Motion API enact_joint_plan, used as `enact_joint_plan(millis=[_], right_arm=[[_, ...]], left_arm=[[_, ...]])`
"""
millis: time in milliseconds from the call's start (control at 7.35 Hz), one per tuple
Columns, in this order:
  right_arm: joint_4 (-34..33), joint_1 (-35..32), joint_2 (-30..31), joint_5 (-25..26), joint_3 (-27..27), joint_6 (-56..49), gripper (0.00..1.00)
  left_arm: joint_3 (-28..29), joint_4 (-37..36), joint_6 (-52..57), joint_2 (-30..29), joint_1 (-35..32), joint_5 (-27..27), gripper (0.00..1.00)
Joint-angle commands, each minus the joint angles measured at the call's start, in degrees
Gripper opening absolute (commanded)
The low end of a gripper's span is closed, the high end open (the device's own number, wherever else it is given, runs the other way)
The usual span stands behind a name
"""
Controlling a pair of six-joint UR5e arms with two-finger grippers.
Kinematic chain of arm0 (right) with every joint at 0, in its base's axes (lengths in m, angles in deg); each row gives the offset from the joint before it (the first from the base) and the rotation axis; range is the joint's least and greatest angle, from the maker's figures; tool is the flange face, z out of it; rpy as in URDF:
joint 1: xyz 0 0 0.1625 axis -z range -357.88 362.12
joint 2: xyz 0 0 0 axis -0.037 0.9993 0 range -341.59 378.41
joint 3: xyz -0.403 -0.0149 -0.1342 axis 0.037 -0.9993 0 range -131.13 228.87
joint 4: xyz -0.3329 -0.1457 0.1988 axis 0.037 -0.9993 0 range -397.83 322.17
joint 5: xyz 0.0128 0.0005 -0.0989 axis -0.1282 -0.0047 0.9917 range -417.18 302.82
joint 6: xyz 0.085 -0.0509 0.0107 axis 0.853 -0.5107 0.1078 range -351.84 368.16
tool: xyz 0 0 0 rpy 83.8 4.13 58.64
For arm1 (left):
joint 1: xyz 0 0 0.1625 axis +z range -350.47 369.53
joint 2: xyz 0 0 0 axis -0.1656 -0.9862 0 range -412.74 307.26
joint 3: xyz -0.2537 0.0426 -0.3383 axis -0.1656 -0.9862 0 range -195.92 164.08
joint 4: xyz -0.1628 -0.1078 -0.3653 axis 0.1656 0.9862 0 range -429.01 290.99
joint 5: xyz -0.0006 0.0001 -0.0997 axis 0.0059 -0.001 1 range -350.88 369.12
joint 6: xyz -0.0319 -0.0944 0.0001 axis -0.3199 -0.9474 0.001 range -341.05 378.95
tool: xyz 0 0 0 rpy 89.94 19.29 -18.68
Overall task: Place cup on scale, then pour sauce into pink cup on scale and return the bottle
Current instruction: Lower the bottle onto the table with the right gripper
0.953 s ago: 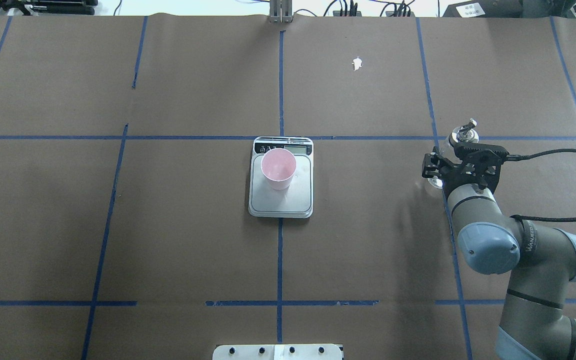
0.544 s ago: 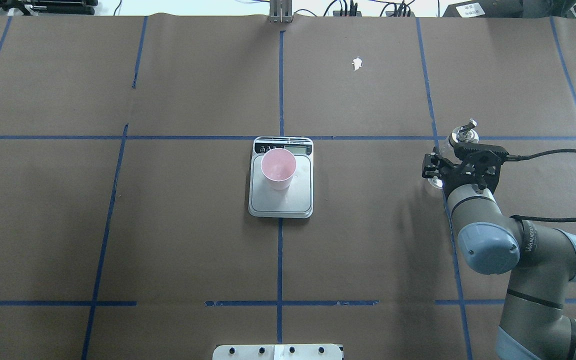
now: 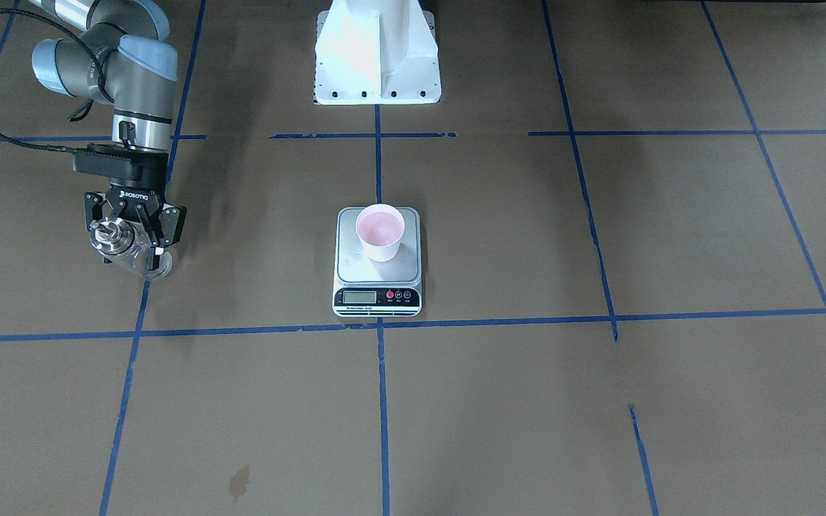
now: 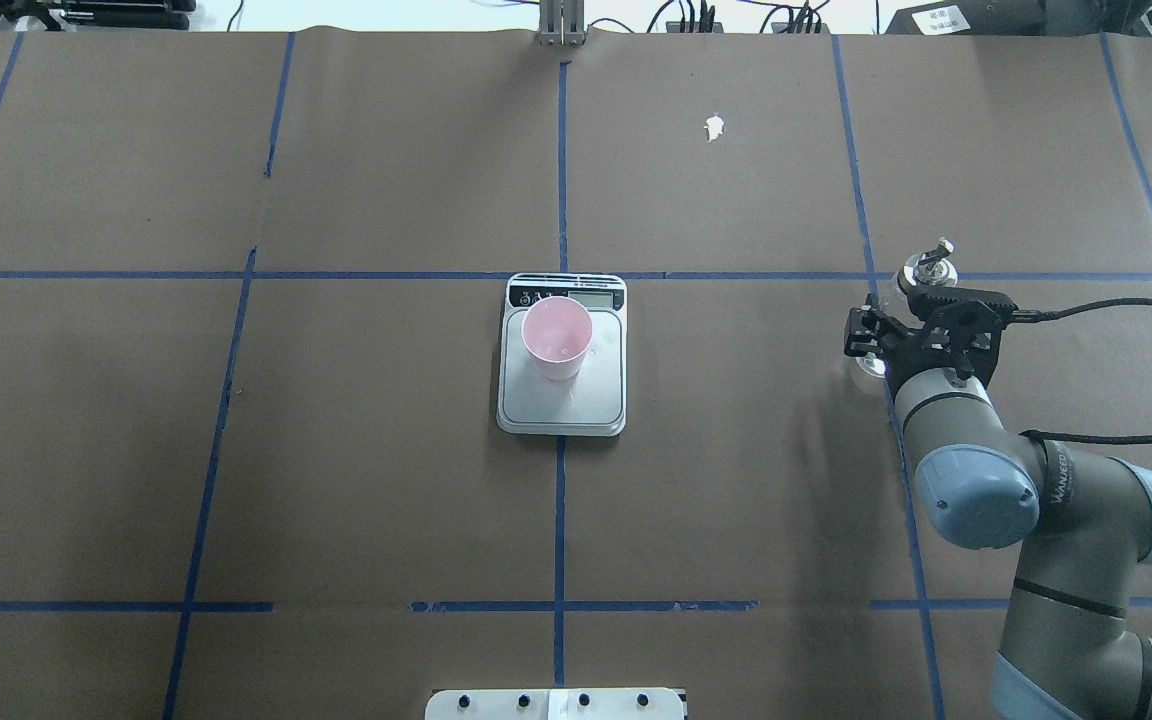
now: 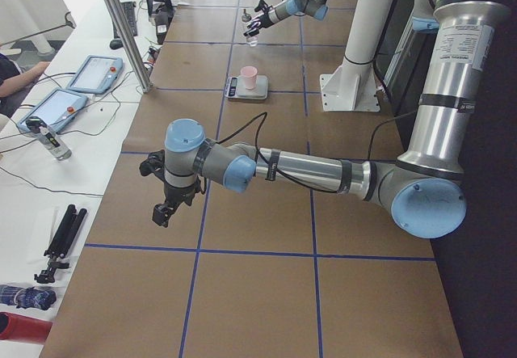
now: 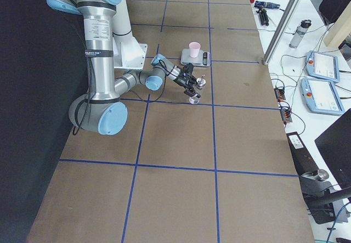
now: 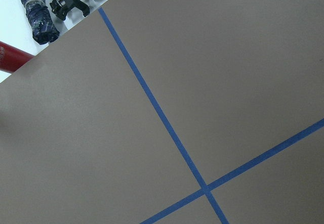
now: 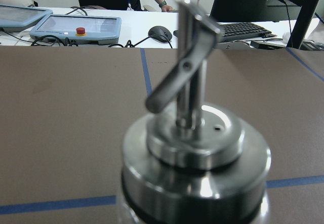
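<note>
The pink cup (image 4: 556,335) stands upright on the far half of the silver scale (image 4: 596,400), also seen from the front as the cup (image 3: 380,231) on the scale (image 3: 355,269). Off to the right, my right gripper (image 4: 898,322) is shut on the clear glass bottle (image 4: 924,268), which stands upright with its base at table level. Its steel cap and spout fill the right wrist view (image 8: 195,133). The sauce is too clear to make out. My left gripper (image 5: 161,211) hangs over bare paper at the table's left end; it is open.
Brown paper with blue tape lines covers the table (image 4: 336,450). The white robot base (image 3: 376,50) sits on the near side of the scale. Tablets, cables and a keyboard lie on the operators' side bench (image 5: 73,91). A person's arm (image 5: 20,75) rests there.
</note>
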Motion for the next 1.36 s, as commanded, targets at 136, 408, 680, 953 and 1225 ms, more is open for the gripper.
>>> enact_joint_plan(millis=[136, 408, 680, 953, 1225], right_arm=[[0.0, 0.0, 0.09, -0.07, -0.15, -0.09, 0.57], [0.0, 0.0, 0.09, -0.68, -0.06, -0.09, 0.63], [0.0, 0.0, 0.26, -0.69, -0.15, -0.09, 0.67], [0.0, 0.0, 0.26, -0.69, -0.06, 0.0, 0.97], [0.0, 0.0, 0.26, -0.69, 0.11, 0.0, 1.0]], left_arm=[[0.0, 0.0, 0.0, -0.05, 0.0, -0.02, 1.0], [0.0, 0.0, 0.0, -0.05, 0.0, -0.02, 1.0], [0.0, 0.0, 0.0, -0.05, 0.0, -0.02, 1.0], [0.0, 0.0, 0.0, -0.05, 0.0, -0.02, 1.0], [-0.26, 0.0, 0.0, -0.05, 0.0, -0.02, 1.0]])
